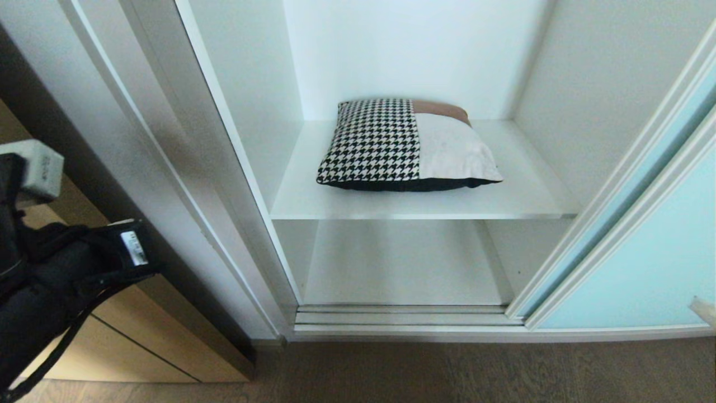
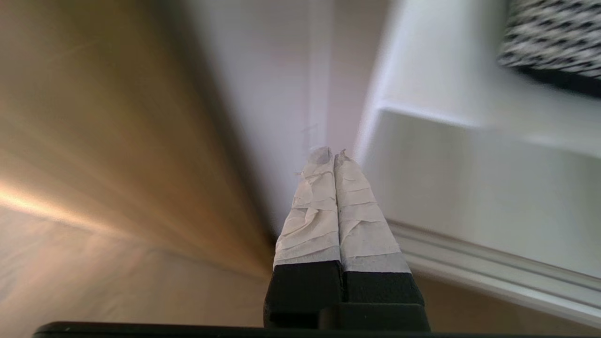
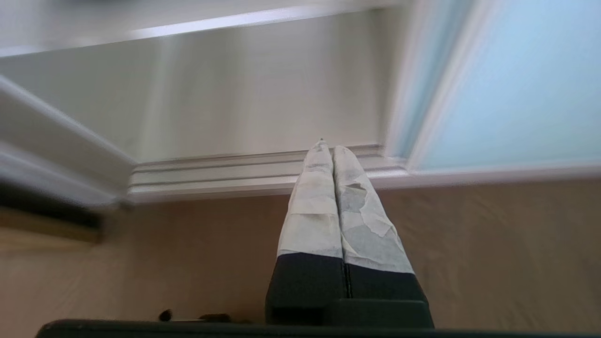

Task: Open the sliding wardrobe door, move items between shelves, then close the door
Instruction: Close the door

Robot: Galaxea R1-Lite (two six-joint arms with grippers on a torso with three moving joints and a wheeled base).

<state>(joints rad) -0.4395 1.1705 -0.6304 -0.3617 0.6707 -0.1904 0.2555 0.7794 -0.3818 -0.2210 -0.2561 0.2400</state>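
The cushion [image 1: 405, 144] lies flat at the middle of the upper shelf [image 1: 520, 196], bare board on both sides; the lower shelf [image 1: 403, 263] beneath holds nothing. The sliding wardrobe door [image 1: 632, 268] stands pushed to the right. Left claw [image 2: 332, 157] and right claw [image 3: 328, 149] are both pressed together, empty, held up well above the floor. I judge closing is next: push the door's frame edge leftward, evenly along the track [image 1: 403, 316].
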